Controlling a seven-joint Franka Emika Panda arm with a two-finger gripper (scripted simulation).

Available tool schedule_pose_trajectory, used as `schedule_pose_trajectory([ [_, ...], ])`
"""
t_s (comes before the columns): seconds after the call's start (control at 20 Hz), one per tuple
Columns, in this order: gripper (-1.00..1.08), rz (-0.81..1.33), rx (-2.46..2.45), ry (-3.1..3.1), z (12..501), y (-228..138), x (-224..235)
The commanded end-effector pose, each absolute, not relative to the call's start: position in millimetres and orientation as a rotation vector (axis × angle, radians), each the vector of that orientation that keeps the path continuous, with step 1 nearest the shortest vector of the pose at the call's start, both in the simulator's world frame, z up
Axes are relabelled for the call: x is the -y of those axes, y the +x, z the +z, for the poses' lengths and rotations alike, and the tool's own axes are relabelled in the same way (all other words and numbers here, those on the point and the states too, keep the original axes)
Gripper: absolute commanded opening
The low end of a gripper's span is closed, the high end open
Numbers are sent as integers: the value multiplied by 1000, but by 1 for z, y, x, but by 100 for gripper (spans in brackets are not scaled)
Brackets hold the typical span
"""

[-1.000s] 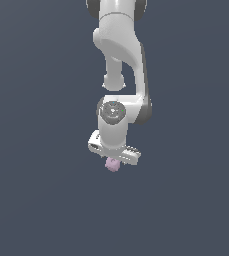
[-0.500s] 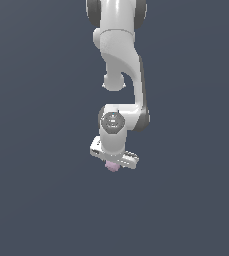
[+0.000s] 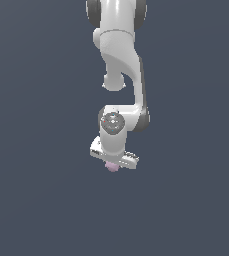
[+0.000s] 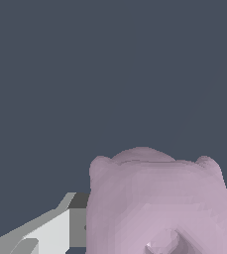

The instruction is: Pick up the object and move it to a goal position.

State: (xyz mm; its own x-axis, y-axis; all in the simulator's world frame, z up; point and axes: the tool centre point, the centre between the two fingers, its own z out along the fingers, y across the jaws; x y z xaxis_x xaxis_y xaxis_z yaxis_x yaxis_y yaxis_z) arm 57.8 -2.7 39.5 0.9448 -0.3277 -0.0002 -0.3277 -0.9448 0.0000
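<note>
1. The arm [image 3: 120,60] descends from the exterior view's top centre.
2. The gripper [image 3: 113,162] sits just below frame centre.
3. The object [image 3: 112,167] lies directly beneath it, touching.

The tiny pale pink-lilac lumpy blob [image 4: 159,203] looks matt and faceted. The white arm [image 3: 121,60] and its end effector [image 3: 113,164] appear smooth, glossy plastic.

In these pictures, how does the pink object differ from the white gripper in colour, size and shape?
Colour: the object is pale pink-lilac, while the gripper is white with grey parts.
Size: in the exterior view the object is much smaller than the gripper and only peeks out below it.
Shape: the object is lumpy and rounded; the gripper is a flat, angular bar.
Both are plain and unpatterned.
</note>
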Motion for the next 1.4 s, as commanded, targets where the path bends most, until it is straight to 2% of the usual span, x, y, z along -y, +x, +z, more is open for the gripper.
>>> schedule_pose_trajectory([
  [0.0,-100,0,-522,-3098,39,58,3],
  [0.35,-100,0,-522,-3098,47,57,5],
  [0.65,-100,0,-523,-3097,77,55,15],
  [1.35,-100,0,-523,-3097,223,44,60],
])
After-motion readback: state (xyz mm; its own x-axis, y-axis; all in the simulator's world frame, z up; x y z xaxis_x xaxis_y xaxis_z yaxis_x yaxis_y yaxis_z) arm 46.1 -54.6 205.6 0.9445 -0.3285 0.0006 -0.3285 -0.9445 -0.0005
